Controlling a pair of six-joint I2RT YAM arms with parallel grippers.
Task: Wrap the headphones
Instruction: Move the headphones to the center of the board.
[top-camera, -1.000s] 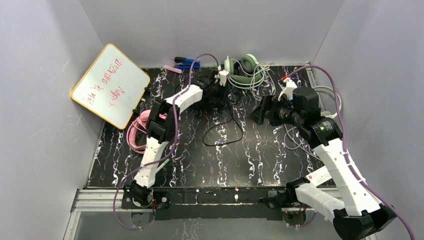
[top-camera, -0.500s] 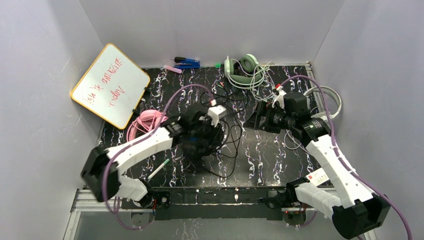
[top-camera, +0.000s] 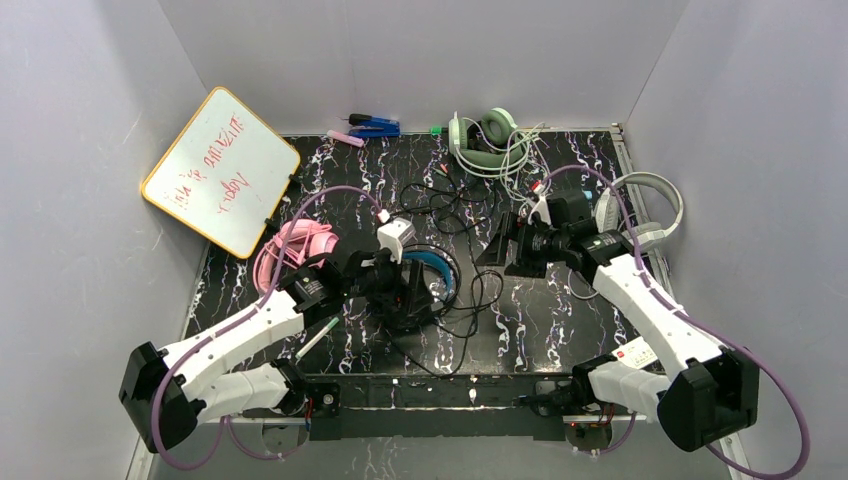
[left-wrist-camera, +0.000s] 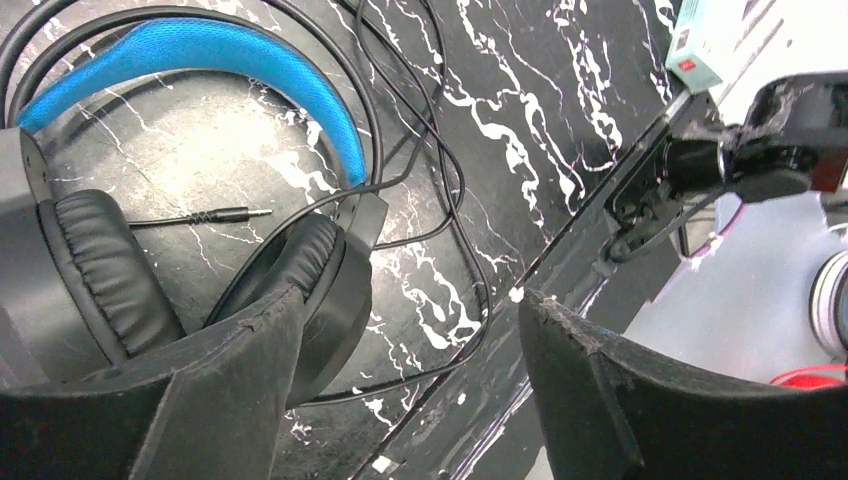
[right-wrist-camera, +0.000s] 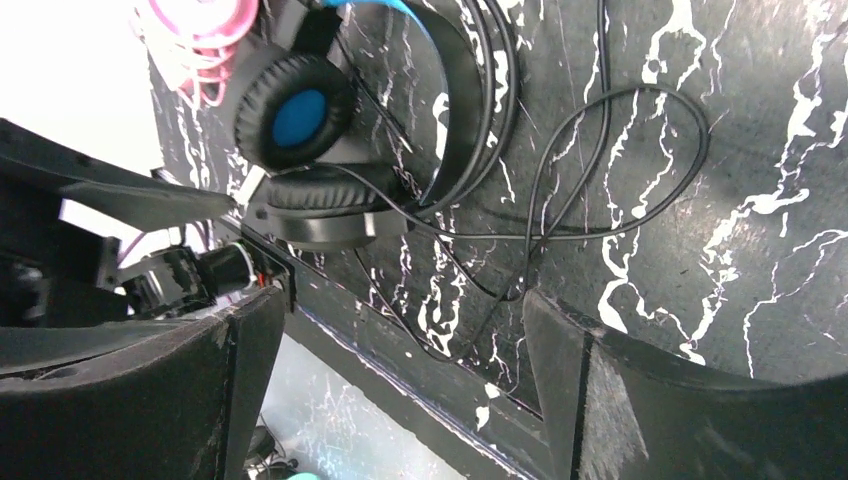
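Note:
The black-and-blue headphones (top-camera: 432, 268) lie near the front middle of the table, their blue band (left-wrist-camera: 200, 60) and padded cup (left-wrist-camera: 110, 270) beside my left gripper (left-wrist-camera: 410, 305). That gripper (top-camera: 410, 298) is open, one finger above the cup and only a loop of thin black cord (left-wrist-camera: 455, 250) on the table between the jaws. My right gripper (top-camera: 492, 248) hovers open just to the right, empty (right-wrist-camera: 395, 305), over the loose cord loops (right-wrist-camera: 600, 170). Pink headphones (top-camera: 290, 250) sit at the left and white-grey headphones (top-camera: 645, 205) at the right edge.
Green headphones (top-camera: 485, 145) with a pale cord lie at the back. A whiteboard (top-camera: 220, 170) leans on the left wall, with blue and pink pens (top-camera: 372, 126) to the right of it. A pen (top-camera: 318, 338) and a white box (top-camera: 640, 352) lie near the front rail (top-camera: 430, 390).
My left arm swung from the back of the table to the front middle, bringing the black-and-blue headphones along, and its jaws opened. My right gripper shifted left, staying open.

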